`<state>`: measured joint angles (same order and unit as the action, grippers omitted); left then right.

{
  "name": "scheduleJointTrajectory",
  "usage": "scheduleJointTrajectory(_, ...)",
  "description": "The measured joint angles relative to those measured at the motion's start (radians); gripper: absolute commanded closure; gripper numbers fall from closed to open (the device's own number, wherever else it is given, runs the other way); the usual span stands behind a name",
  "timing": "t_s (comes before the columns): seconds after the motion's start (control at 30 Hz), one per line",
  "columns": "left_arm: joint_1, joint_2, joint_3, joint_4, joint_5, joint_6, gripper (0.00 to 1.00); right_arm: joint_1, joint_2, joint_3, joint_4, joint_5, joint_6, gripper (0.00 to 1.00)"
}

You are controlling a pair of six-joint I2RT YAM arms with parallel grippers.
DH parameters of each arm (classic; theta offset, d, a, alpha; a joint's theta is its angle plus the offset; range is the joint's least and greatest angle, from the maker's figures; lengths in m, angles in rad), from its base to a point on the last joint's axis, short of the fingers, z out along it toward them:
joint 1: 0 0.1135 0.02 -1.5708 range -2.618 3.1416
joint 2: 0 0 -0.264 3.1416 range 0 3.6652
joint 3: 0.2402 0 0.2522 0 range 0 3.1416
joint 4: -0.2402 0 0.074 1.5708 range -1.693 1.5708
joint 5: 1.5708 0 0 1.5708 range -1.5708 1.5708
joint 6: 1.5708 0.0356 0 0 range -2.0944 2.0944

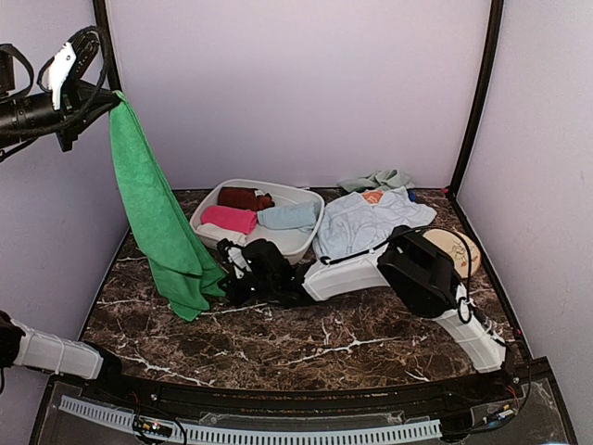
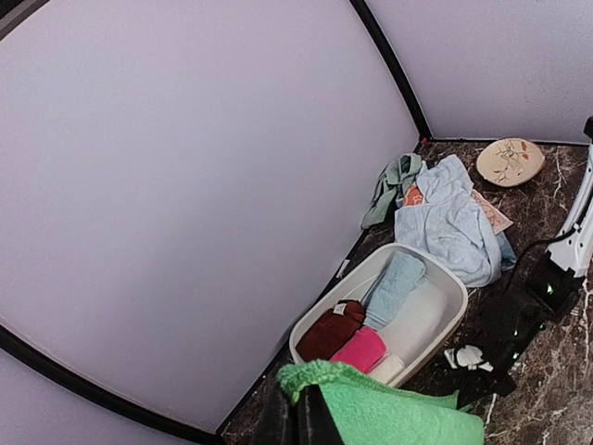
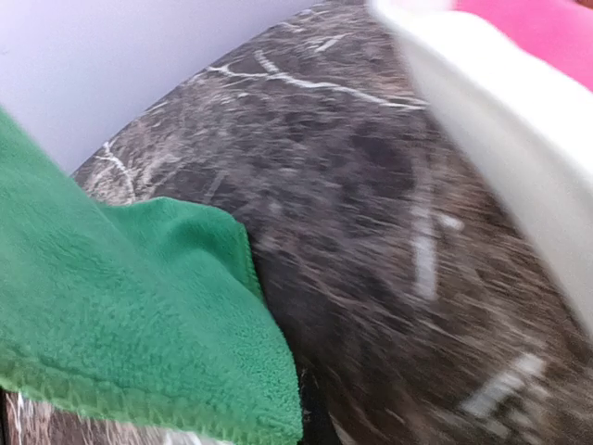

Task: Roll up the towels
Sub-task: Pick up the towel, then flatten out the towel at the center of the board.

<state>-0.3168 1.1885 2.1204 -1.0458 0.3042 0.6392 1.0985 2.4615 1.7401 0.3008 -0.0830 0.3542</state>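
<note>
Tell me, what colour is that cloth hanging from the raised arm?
Bright green. The towel shows best in the top external view, hanging from the left gripper.

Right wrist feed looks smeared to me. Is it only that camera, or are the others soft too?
Right wrist: motion blur streaks the marble table and white basin; the green towel reads clearer. Left wrist: sharp, but the lens bows the black frame strip. Top external: sharp, evenly lit, no glare.
</note>
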Motion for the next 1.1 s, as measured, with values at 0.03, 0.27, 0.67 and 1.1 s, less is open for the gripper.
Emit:
scheduleJointTrajectory(0.03, 0.000, -0.016, -0.028, 0.014, -0.003, 0.005, 1.00, -0.010, -0.040, -0.052, 0.004, 0.013, 0.001, 1.00)
scheduleJointTrajectory(0.27, 0.000, -0.133, -0.249, 0.157, -0.036, 0.038, 1.00, -0.115, -0.464, -0.348, -0.026, 0.127, -0.071, 1.00)
scheduleJointTrajectory(0.67, 0.000, -0.281, -0.414, 0.250, -0.089, 0.049, 1.00, -0.106, -1.133, -0.427, -0.500, 0.284, -0.172, 1.00)
scheduleJointTrajectory(1.1, 0.000, -0.472, -0.517, 0.024, -0.089, 0.033, 1.00, -0.024, -1.357, -0.370, -1.085, 0.354, 0.018, 1.00)
